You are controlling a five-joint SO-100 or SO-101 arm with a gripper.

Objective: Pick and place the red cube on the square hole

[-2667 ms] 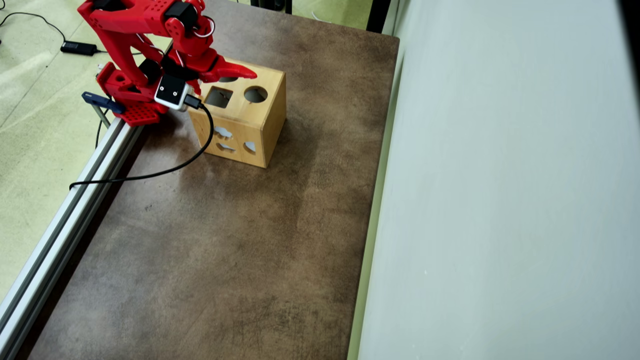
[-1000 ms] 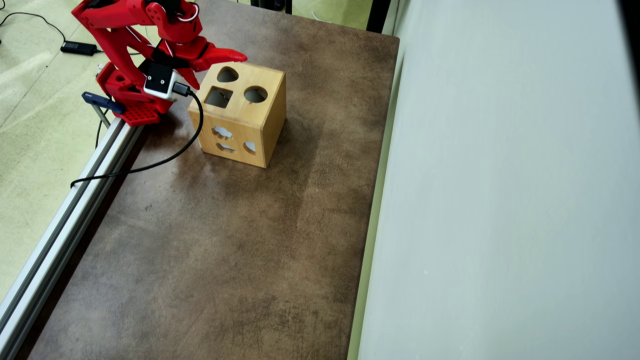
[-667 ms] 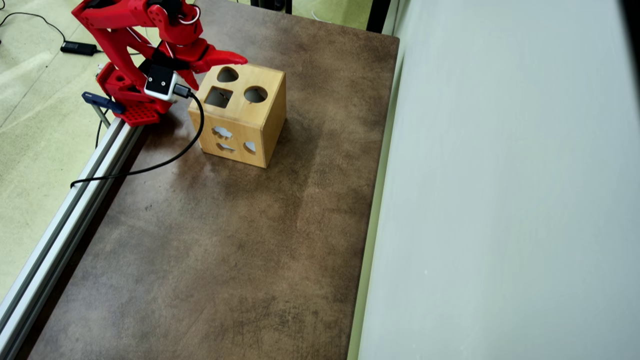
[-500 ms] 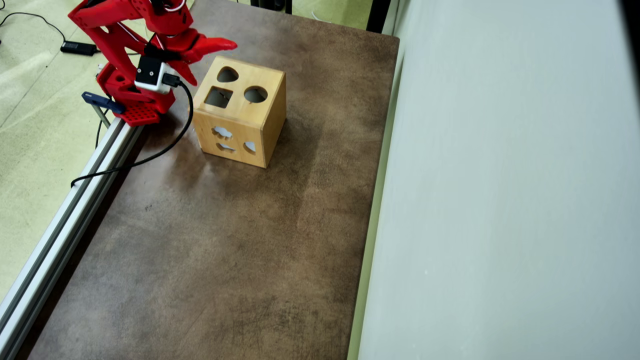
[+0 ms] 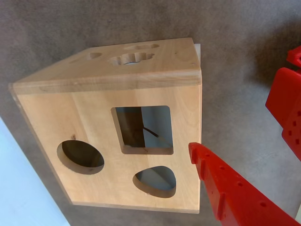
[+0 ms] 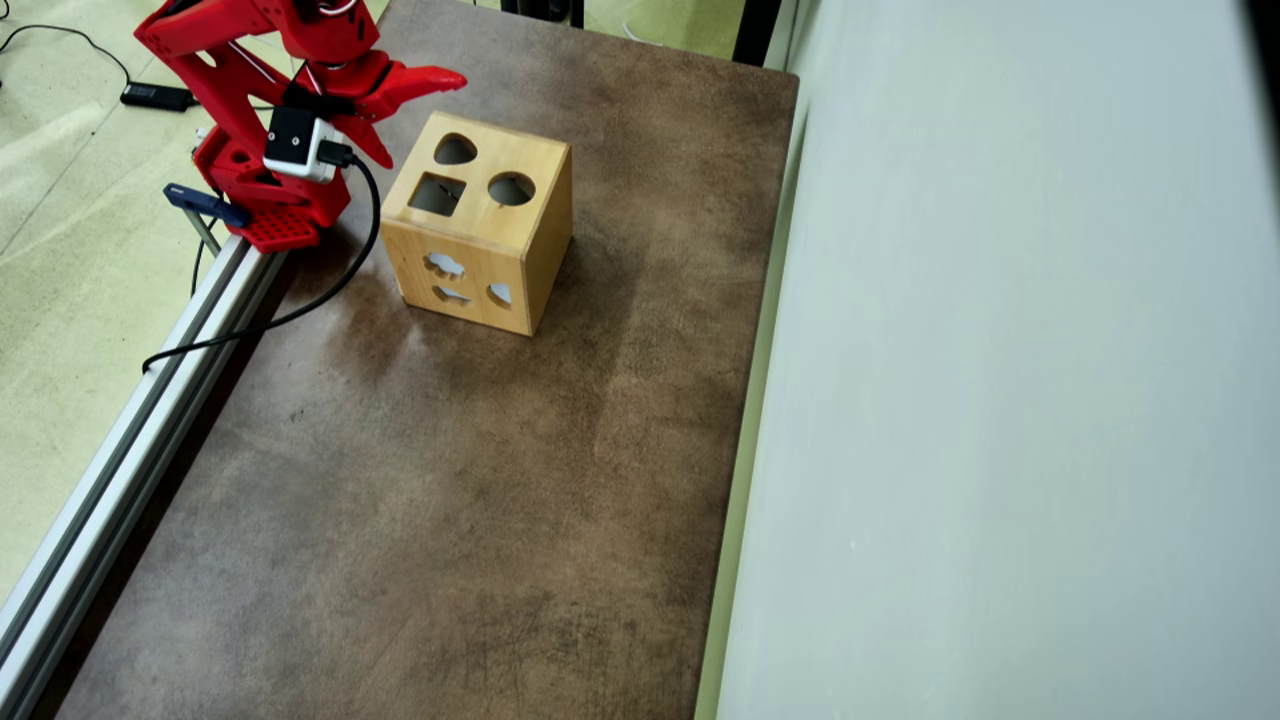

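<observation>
Looking down from the overhead view, I had the gripper [image 6: 410, 118] hanging off the far left corner of the wooden box [image 6: 480, 235], its two red fingers spread apart with nothing between them. One long fingertip [image 6: 445, 76] pointed along the far edge of the tabletop [image 6: 450, 480], clear of the box; the shorter finger angled down toward the box's left side. The box sat near the far left corner of the tabletop, close to the arm's base [image 6: 275, 215] and the aluminium rail [image 6: 130, 420] along the left edge. A black cable [image 6: 290, 315] ran from the wrist camera [image 6: 290, 142] down across the rail.

On the box's top face I could see the square hole [image 6: 437, 194] at the left, the round hole [image 6: 511, 188] to its right and the heart-like hole [image 6: 455, 149] behind them. In the wrist view the square hole [image 5: 142, 130] sat in the middle of the face, with one red finger [image 5: 225, 188] coming in from the lower right just beside the box's edge.

I could not find the red cube in either view; inside the square hole I saw only grey and a thin dark line, possibly the box's interior.
</observation>
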